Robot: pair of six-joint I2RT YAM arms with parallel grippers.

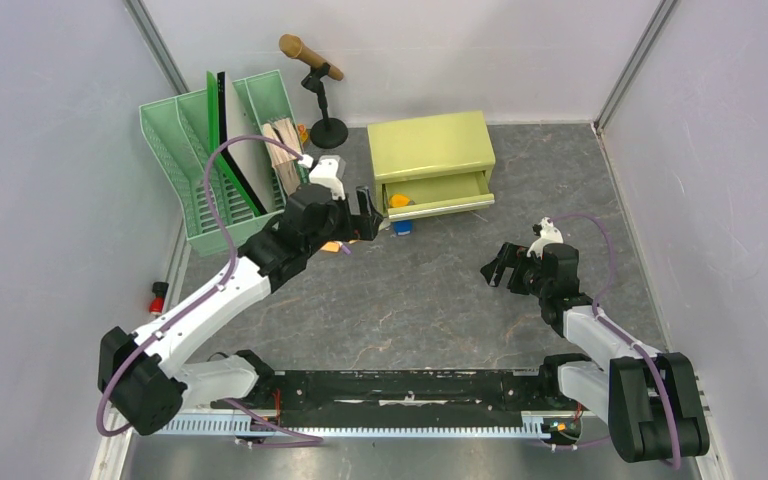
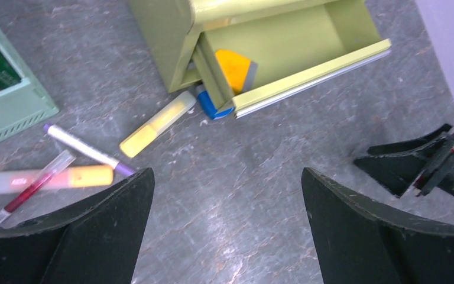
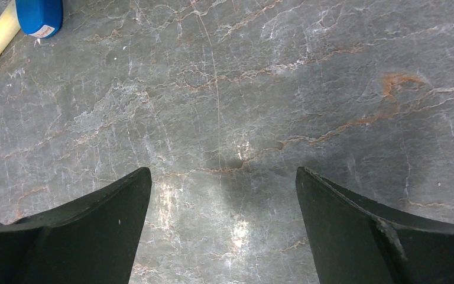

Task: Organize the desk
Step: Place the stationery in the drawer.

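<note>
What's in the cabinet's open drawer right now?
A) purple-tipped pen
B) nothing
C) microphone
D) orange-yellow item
D: an orange-yellow item sits in one corner of the open drawer, while the purple-tipped pen lies out on the desk.

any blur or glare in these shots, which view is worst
Left wrist view: the softest, with the orange highlighter near the left edge smeared. Right wrist view: sharp veins, but pale glare patches on the desk in the lower middle. Top external view: even light, crisp, no strong glare.
</note>
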